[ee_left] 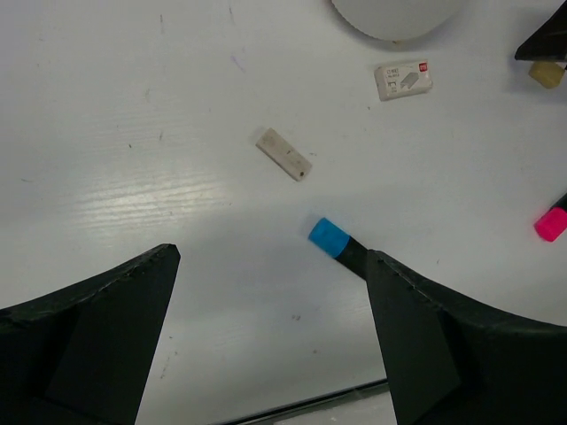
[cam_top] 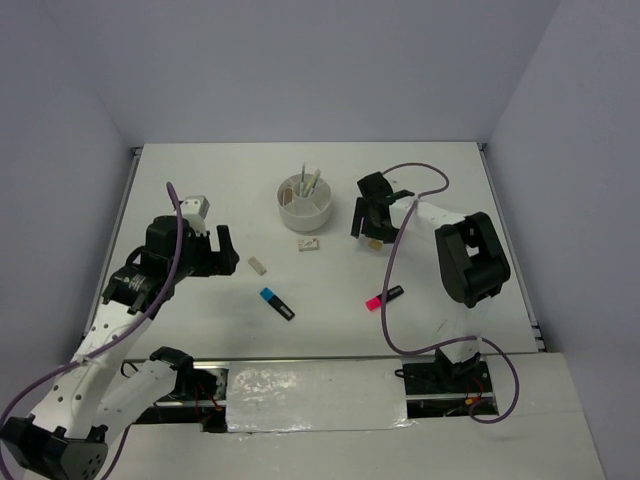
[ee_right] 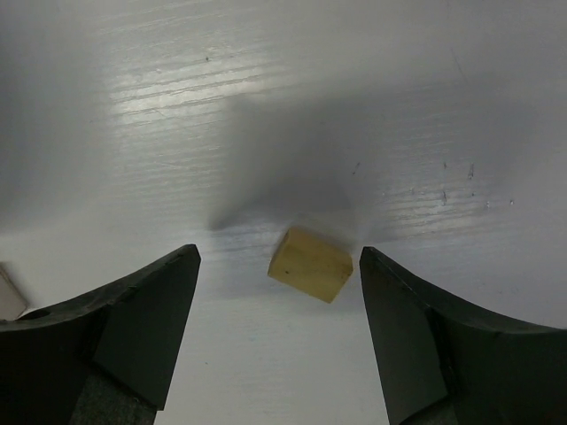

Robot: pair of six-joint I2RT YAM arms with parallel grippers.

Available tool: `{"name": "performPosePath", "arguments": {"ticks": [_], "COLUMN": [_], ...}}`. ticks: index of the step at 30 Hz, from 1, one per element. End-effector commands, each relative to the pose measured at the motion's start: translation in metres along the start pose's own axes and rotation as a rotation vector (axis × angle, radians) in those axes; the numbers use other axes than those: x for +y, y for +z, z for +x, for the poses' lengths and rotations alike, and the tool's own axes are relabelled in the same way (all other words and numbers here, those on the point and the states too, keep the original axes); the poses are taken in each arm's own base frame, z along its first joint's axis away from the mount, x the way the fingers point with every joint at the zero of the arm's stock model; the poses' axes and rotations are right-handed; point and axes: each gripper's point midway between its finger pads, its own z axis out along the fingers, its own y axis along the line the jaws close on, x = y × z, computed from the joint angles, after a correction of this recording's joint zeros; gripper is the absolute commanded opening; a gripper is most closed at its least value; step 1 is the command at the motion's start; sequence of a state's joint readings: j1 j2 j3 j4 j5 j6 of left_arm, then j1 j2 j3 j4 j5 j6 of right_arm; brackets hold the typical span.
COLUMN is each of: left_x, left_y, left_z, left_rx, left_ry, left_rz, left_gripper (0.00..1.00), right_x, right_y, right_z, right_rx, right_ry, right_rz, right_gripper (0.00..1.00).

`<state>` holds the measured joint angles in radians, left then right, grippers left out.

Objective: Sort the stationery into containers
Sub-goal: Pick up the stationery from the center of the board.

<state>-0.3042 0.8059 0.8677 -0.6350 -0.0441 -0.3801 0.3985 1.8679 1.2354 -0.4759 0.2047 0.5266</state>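
Right gripper (ee_right: 276, 261) straddles beige eraser (ee_right: 310, 264), jaws wide, touching nothing; next pinch it, carry toward ten o'clock into cup (cam_top: 300, 213); left gripper (ee_left: 273, 255) gapes empty.

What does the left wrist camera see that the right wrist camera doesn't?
Only the left wrist view: the blue highlighter, pink highlighter, long beige eraser and the edge of the cup. Only the right wrist view: both fingers of the right gripper, open, either side of the tan block, not touching it. Both: that tan block, the labelled white eraser, one finger of the right gripper and the white table.
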Motion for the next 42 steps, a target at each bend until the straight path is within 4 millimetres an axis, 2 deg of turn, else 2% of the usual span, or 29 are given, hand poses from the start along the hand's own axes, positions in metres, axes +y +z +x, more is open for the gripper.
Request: {"name": "performPosePath", "arguments": {"ticks": [1,5,13,14,18,21,22,24,26,28,30,31,33,34,35,36,38,41,42], "left_x": [-0.003,-0.005,-0.007,-0.007,-0.007,-0.007,-0.007,-0.007,-0.006,-0.006,-0.006,-0.006,-0.005,-0.005,-0.005,-0.004,-0.004,-0.004,-0.004], "left_y": [-0.002,0.002,-0.001,-0.001,0.002,0.001,0.000,-0.001,-0.001,-0.001,-0.001,-0.001,0.000,0.000,-0.001,-0.001,-0.002,-0.002,-0.001], "left_z": [-0.021,-0.017,-0.018,-0.017,-0.015,-0.016,-0.016,-0.017,-0.017,-0.017,-0.018,-0.017,-0.017,-0.017,-0.018,-0.017,-0.018,-0.019,-0.018], "left_rx": [-0.083,-0.054,-0.073,-0.069,-0.056,-0.060,-0.063,-0.071,-0.073,-0.074,-0.074,-0.073,-0.070,-0.072,-0.074,-0.073,-0.078,-0.081,-0.077], "left_ry": [0.025,0.026,0.023,0.024,0.024,0.023,0.023,0.024,0.021,0.021,0.019,0.019,0.019,0.018,0.018,0.016,0.016,0.016,0.016], "left_rz": [0.011,0.025,0.039,0.039,0.036,0.037,0.038,0.035,0.033,0.035,0.033,0.031,0.027,0.026,0.024,0.022,0.022,0.021,0.020], "left_gripper": [0.99,0.99,0.99,0.99,0.99,0.99,0.99,0.99,0.99,0.99,0.99,0.99,0.99,0.99,0.99,0.99,0.99,0.99,0.99], "right_x": [-0.011,-0.014,-0.022,-0.022,-0.025,-0.022,-0.017,-0.011,0.006,0.012,0.015,0.022,0.033,0.041,0.046,0.057,0.069,0.095,0.096], "right_y": [-0.009,-0.003,0.004,0.005,0.005,0.002,0.000,-0.005,-0.019,-0.035,-0.044,-0.055,-0.066,-0.076,-0.080,-0.088,-0.093,-0.104,-0.104], "right_z": [-0.009,0.004,0.018,0.018,0.016,0.012,0.007,0.002,-0.012,-0.030,-0.039,-0.052,-0.063,-0.077,-0.082,-0.097,-0.106,-0.140,-0.143], "right_rx": [-0.049,-0.021,-0.010,-0.011,-0.022,-0.046,-0.064,-0.082,-0.130,-0.175,-0.184,-0.207,-0.224,-0.250,-0.252,-0.276,-0.263,-0.293,-0.287], "right_ry": [0.047,0.055,0.088,0.088,0.106,0.102,0.099,0.059,0.036,0.024,0.018,0.019,0.026,0.032,0.032,0.035,0.032,0.048,0.056], "right_rz": [0.043,0.045,0.067,0.069,0.084,0.059,0.036,-0.015,-0.109,-0.135,-0.140,-0.163,-0.206,-0.231,-0.256,-0.282,-0.319,-0.378,-0.375], "right_gripper": [0.81,0.69,0.67,0.62,0.55,0.43,0.36,0.30,0.28,0.28,0.28,0.28,0.28,0.29,0.29,0.29,0.29,0.29,0.29]}}
